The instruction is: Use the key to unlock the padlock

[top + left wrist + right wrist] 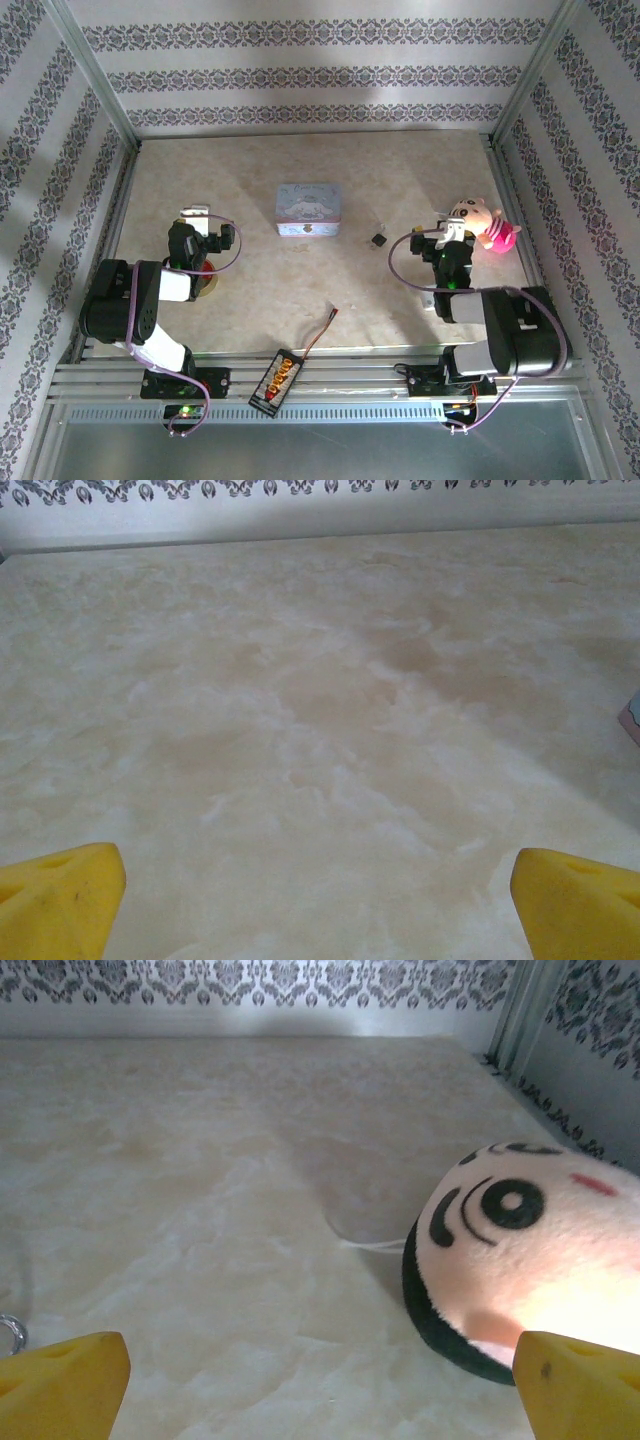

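Yellow-tipped left end effector (320, 905) and right end effector (322, 1385) both spread wide, empty.

The padlock (378, 240) is a tiny dark grey block lying on the marbled table (250, 300). It sits to the right of the pale-blue tin (309, 209), well apart from it and a little nearer the front edge. Its shackle is too small to make out in the top view. Just beyond the lock lies a thin pale sliver (381, 223) — possibly the key, though the view is too coarse to be sure. Both rest flat on the table, close together.
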### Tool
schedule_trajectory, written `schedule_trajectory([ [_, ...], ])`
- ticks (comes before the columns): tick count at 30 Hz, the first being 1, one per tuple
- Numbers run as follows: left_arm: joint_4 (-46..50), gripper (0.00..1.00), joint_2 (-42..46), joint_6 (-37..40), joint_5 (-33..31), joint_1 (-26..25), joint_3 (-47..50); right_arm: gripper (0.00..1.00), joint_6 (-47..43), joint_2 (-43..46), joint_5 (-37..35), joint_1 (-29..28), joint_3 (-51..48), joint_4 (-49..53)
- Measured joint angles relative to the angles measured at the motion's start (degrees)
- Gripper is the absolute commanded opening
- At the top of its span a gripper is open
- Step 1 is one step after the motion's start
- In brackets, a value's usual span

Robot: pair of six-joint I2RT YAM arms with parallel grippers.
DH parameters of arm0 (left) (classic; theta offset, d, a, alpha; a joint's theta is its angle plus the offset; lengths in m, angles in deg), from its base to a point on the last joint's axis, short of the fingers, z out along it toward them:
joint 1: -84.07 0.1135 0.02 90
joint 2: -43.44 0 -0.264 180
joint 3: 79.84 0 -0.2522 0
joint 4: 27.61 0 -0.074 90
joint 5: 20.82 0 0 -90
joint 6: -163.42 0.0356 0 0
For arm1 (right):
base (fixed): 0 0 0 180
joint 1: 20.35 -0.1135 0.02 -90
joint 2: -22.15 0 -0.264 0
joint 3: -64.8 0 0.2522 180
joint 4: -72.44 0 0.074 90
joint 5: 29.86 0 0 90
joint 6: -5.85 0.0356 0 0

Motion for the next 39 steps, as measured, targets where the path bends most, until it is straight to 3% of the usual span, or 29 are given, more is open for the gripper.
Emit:
schedule_trajectory([
  [4,0.0,0.99,0.0,0.0,0.0,0.0,0.0,0.98,0.0,-7.0,0.9,0.0,0.3,-5.6],
  [11,0.0,0.99,0.0,0.0,0.2,0.0,0.0,0.98,1.7,-6.6,0.8,1.5,5.0,-2.9],
  [16,0.0,0.99,0.0,0.0,0.2,0.0,0.0,0.98,1.3,-6.6,6.1,1.9,9.4,1.2],
  [39,0.0,0.99,0.0,0.0,0.2,0.0,0.0,0.98,1.3,-6.6,10.2,1.9,9.5,4.2],
])
